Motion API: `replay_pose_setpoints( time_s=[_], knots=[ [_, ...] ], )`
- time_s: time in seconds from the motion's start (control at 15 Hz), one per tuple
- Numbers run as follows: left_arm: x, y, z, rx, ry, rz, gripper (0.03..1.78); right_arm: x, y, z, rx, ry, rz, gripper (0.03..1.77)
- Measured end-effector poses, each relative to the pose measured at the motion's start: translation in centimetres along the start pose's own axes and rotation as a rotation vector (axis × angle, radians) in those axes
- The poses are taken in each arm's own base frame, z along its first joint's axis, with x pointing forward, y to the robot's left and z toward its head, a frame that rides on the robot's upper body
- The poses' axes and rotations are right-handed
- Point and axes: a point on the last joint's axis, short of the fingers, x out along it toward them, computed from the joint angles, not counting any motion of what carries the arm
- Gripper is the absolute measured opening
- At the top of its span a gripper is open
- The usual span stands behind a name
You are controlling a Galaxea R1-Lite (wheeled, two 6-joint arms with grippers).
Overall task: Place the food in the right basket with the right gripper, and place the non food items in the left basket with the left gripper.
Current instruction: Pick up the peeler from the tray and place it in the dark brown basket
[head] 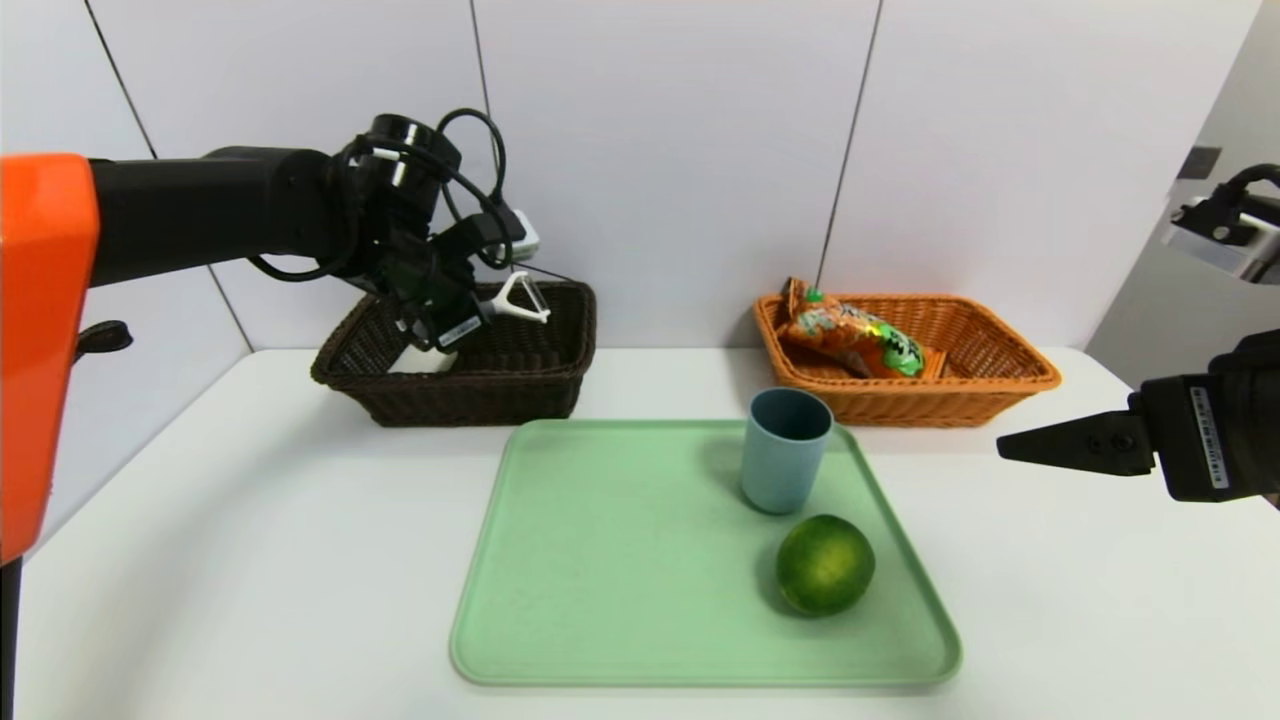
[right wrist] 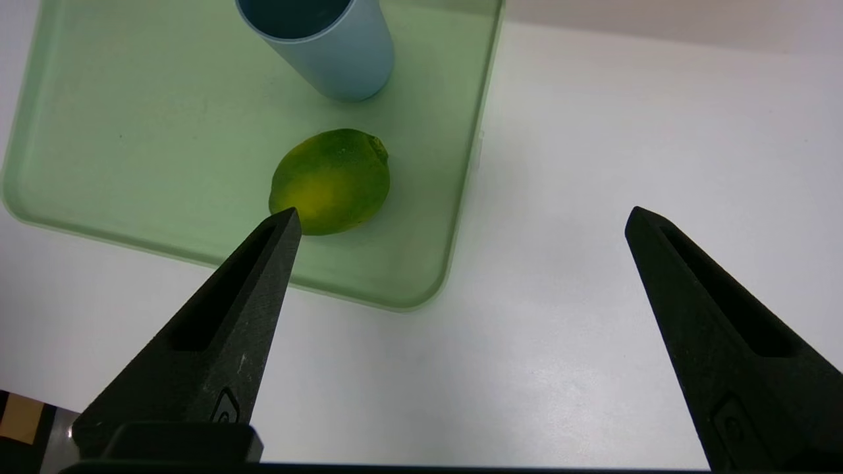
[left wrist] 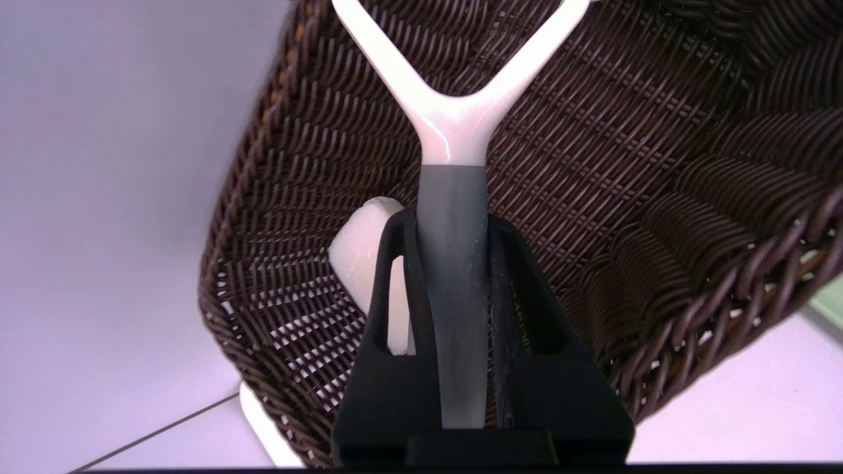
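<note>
While clamped on the grey handle of the peeler (head: 522, 299), left gripper (head: 447, 330) over the dark basket (head: 540, 385), white forked head jutting out past the fingertips. Step in hand, by judgement: dropping a non-food item into that left basket. Next move likely calls for lowering a little over the basket floor, clear of the soap block (head: 425, 360) already inside, then parting the jaws to let the peeler fall.

Right gripper (head: 1030, 447) idle off the right side of the table, jaws spread wide, holding nothing.

Snack bag (head: 850, 335) already lying in the light orange basket (head: 1000, 385). Still on the green tray (head: 600, 640): blue-grey cup (head: 785, 450) standing upright, and green fruit (head: 825, 565) just in front of it, near but apart. So roughly past halfway, with cup and fruit left.

From the left wrist only: grip (left wrist: 454, 276) seen plainly, handle squeezed between both fingers, soap block (left wrist: 359, 253) directly behind them. From the right wrist only: wide gap of the empty claw (right wrist: 461, 224), fruit (right wrist: 329, 181) beside one fingertip. Both baskets together visible from the head alone.
</note>
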Motion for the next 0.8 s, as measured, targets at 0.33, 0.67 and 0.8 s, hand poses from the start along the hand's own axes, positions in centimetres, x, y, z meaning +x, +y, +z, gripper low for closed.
replay_pose_setpoints(
  time_s=[0.33, 0.67, 0.8],
  knots=[
    [2.6, -0.9, -0.3, -0.016, 0.019, -0.024, 0.26, 0.0, 0.0, -0.1, 0.001, 0.003, 0.001, 1.7],
    [4.0, -1.2, -0.3, -0.044, 0.009, -0.017, 0.66, 0.2, 0.0, -0.1, 0.003, 0.007, -0.001, 1.7],
    [4.2, -1.2, -0.3, -0.059, 0.009, -0.018, 0.9, 0.2, 0.0, -0.1, 0.003, 0.008, 0.0, 1.7]
  ],
)
